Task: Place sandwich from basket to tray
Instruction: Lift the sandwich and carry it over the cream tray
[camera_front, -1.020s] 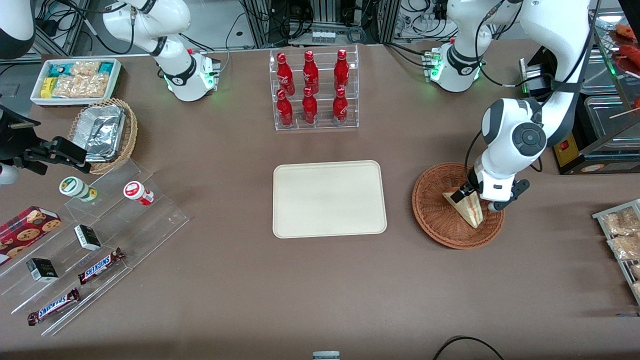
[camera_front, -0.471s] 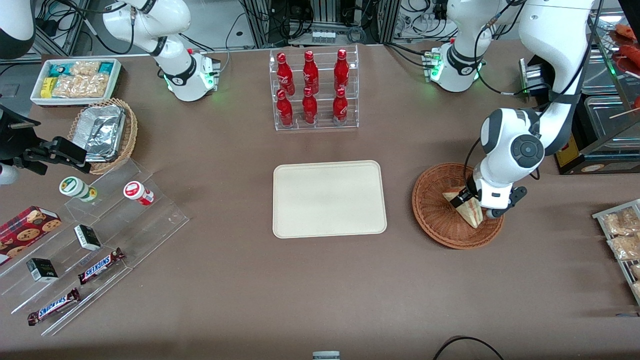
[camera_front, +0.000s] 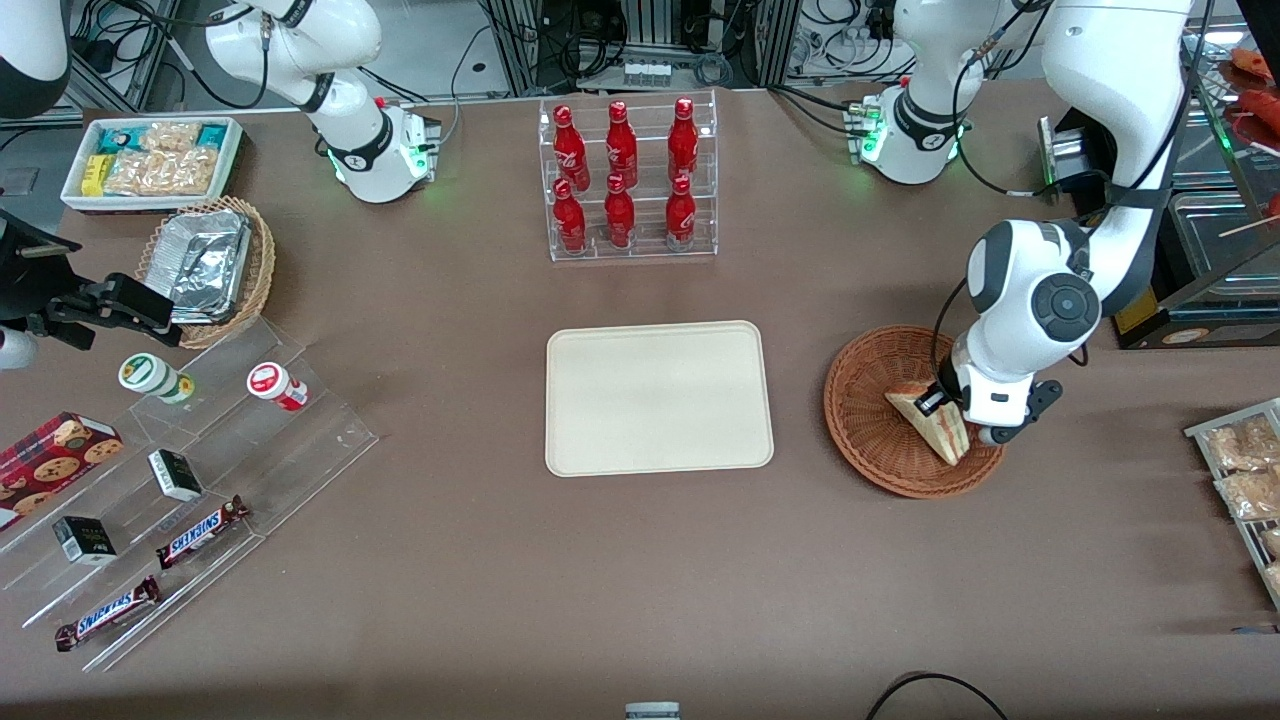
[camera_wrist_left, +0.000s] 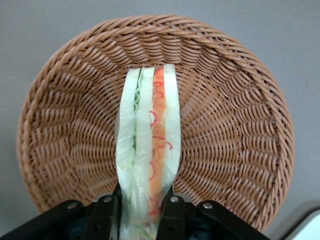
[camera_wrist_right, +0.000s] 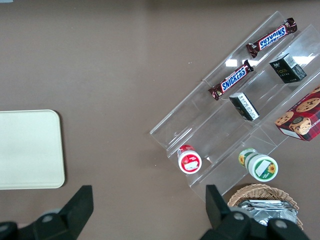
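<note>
tool (camera_wrist_left: 141, 207) fingers pinch the sandwich (camera_wrist_left: 147, 150) across its bread faces, probably so it won't twist, while it sits in the basket (camera_front: 870, 430) beside the tray (camera_front: 658, 397).

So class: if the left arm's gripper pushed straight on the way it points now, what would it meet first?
The gripper is shut on the sandwich, pointing down; the basket floor comes first, though depth is unclear.

Front view overhead — wrist views close, downward; tray (camera_front: 659, 398) shared.
</note>
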